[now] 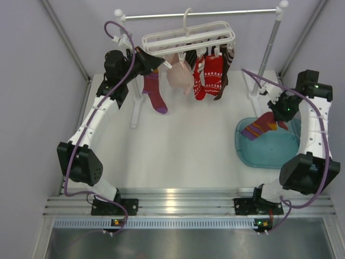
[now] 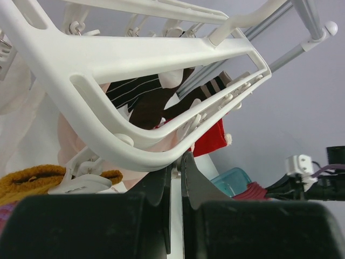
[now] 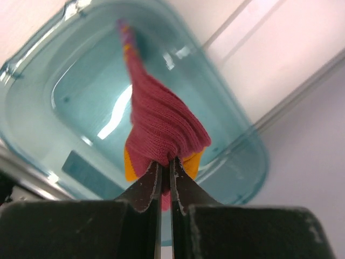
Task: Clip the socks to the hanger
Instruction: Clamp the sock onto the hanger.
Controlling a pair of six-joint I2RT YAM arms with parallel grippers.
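I judged the job to be mid-way, at the carrying step. The right gripper (image 3: 166, 162) was clenched on the bunched end of a magenta sock (image 3: 161, 118) with orange and purple trim. The sock hung free above the teal bin (image 1: 242, 154), at about 4 o'clock on the table in the overhead view.

The hanger (image 2: 108, 59) sat up at 12 o'clock under the silver rail (image 1: 205, 13). It already carried a purple sock (image 1: 156, 94) at its 9 o'clock end, a pale one (image 1: 178, 75) beside that, a red pair (image 1: 211, 75) and darker striped ones further toward 3 o'clock.

The left gripper (image 2: 178, 162) was at the hanger's 9 o'clock end. Its jaws were closed to a sliver and its tips were right against the underside of the frame's rim. I could not tell whether it had nipped the plastic or merely pressed on it, but my guess was that it was steadying the frame.

The next move, as I read it, called for opening the right gripper and letting the sock down into the teal bin. I could not pick out a free clip from these views. The sock was limp and gathered in a wad, so feeding an edge into the clip looked like the fiddly part.
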